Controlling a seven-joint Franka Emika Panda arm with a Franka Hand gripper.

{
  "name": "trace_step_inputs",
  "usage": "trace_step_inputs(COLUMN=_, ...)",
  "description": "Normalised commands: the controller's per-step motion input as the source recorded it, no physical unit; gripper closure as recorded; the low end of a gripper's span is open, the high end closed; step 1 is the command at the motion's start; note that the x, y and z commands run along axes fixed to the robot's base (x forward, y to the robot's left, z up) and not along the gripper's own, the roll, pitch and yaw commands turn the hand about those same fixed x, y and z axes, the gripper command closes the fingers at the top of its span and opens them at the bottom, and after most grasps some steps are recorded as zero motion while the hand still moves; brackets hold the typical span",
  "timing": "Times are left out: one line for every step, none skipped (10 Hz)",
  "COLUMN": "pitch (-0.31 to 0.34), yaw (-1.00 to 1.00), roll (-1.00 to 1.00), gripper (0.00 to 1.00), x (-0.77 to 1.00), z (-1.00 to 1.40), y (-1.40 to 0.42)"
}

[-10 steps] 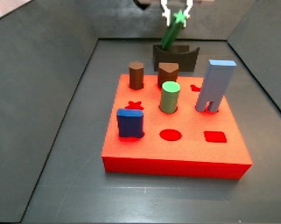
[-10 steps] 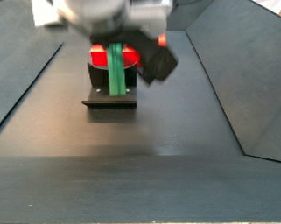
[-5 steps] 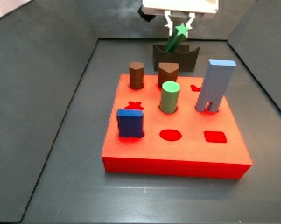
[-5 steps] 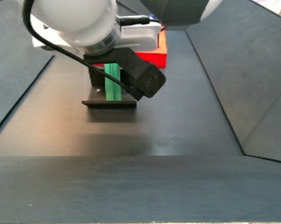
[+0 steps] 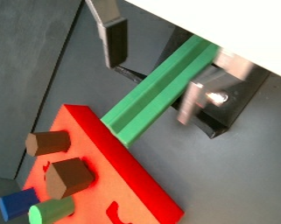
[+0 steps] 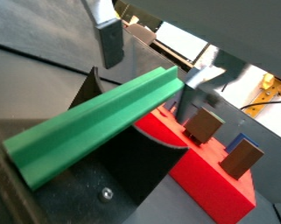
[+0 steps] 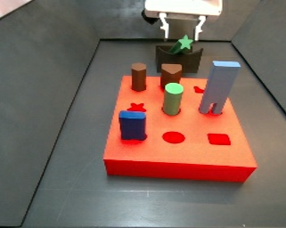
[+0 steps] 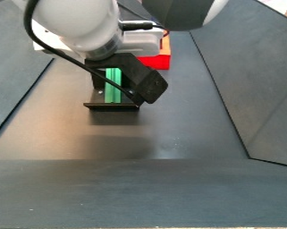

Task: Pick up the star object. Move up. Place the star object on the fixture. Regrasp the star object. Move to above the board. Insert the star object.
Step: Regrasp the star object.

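The star object [image 5: 160, 83] is a long green bar with a star-shaped end. It lies tilted on the dark fixture [image 6: 130, 166], which stands behind the red board [image 7: 181, 125]. In a side view its star end [image 7: 182, 42] faces the camera above the fixture [image 7: 178, 59]. My gripper [image 5: 152, 74] is open and straddles the bar. One pad [image 5: 115, 42] stands clear of it and the other finger [image 5: 192, 101] is close beside it. Both wrist views show this; in the second the gripper [image 6: 154, 70] straddles the bar [image 6: 95, 118]. In a side view the arm hides the upper end of the bar [image 8: 115, 76].
The board holds a brown cylinder [image 7: 138, 76], a brown block [image 7: 171, 74], a green cylinder [image 7: 174, 98], a tall grey-blue block [image 7: 223, 87] and a blue block [image 7: 133, 126]. Dark sloping walls enclose the floor.
The star object went from held steeply tilted in my gripper to lying on the fixture. My fingers have opened and now stand apart from it.
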Motion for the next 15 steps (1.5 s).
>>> trace_step_inputs(pitch=0.037, yaw=-0.02, roll=0.05, gripper=0.0, x=0.0, z=1.0, y=0.0)
trace_step_inputs(pitch=0.043, yaw=-0.01, roll=0.06, gripper=0.0, x=-0.01, z=1.0, y=0.01)
trace_step_inputs(pitch=0.046, yaw=-0.01, roll=0.07, gripper=0.0, x=-0.02, z=1.0, y=0.01)
trace_step_inputs(pitch=0.05, yaw=-0.01, roll=0.08, gripper=0.0, x=-0.03, z=1.0, y=0.0)
trace_step_inputs(pitch=0.05, yaw=-0.01, roll=0.07, gripper=0.0, x=-0.03, z=1.0, y=0.0)
trace_step_inputs(pitch=0.056, yaw=-0.02, roll=0.07, gripper=0.0, x=-0.03, z=0.87, y=0.01)
trace_step_inputs(pitch=0.055, yaw=-0.02, roll=0.05, gripper=0.0, x=-0.03, z=0.63, y=0.01)
trace_step_inputs(pitch=0.055, yaw=-0.03, roll=0.04, gripper=0.0, x=-0.03, z=0.43, y=0.01)
trace_step_inputs(pitch=0.055, yaw=-0.03, roll=0.05, gripper=0.0, x=-0.02, z=0.31, y=0.01)
trace_step_inputs(pitch=0.038, yaw=0.02, roll=1.0, gripper=0.0, x=0.03, z=0.56, y=-1.0)
trace_step_inputs(pitch=0.037, yaw=0.02, roll=1.0, gripper=0.0, x=0.03, z=0.52, y=-1.0)
trace_step_inputs(pitch=0.029, yaw=0.02, roll=1.0, gripper=0.0, x=-0.01, z=0.48, y=-1.0)
trace_step_inputs(pitch=0.021, yaw=0.02, roll=1.0, gripper=0.0, x=-0.05, z=0.26, y=-0.85)
trace_step_inputs(pitch=0.016, yaw=0.02, roll=1.0, gripper=0.0, x=-0.05, z=0.15, y=-0.67)
trace_step_inputs(pitch=0.014, yaw=0.02, roll=1.0, gripper=0.0, x=-0.04, z=0.11, y=-0.54)
